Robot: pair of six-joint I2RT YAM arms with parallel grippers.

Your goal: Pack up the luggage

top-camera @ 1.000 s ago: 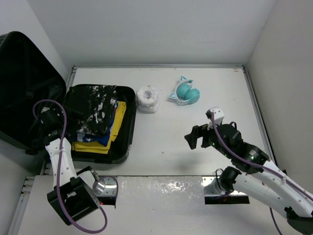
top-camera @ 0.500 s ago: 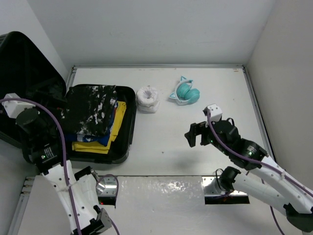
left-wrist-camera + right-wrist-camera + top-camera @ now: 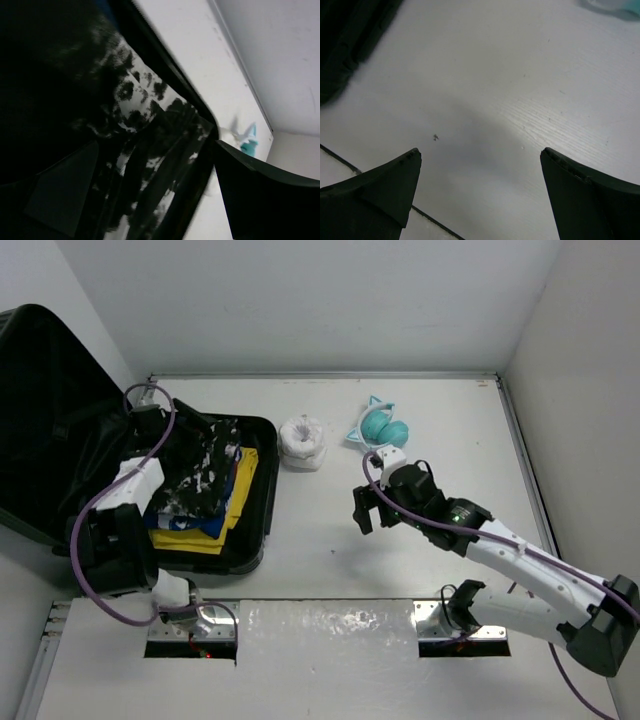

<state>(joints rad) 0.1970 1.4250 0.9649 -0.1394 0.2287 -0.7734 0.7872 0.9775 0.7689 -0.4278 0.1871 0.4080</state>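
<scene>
Left gripper (image 3: 160, 425) has swung in over the open luggage (image 3: 262, 520), jaws wide and empty, patterned cloth (image 3: 195, 465) just beneath it; right gripper (image 3: 362, 512), equally wide, has drifted closer; headphones (image 3: 380, 428) beyond it await packing

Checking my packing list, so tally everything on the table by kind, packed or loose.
Luggage: 1
Folded garments in it: 3 (black-and-white garment, blue garment, yellow garment)
White roll: 1
Teal headphones: 1
Total: 6
</scene>
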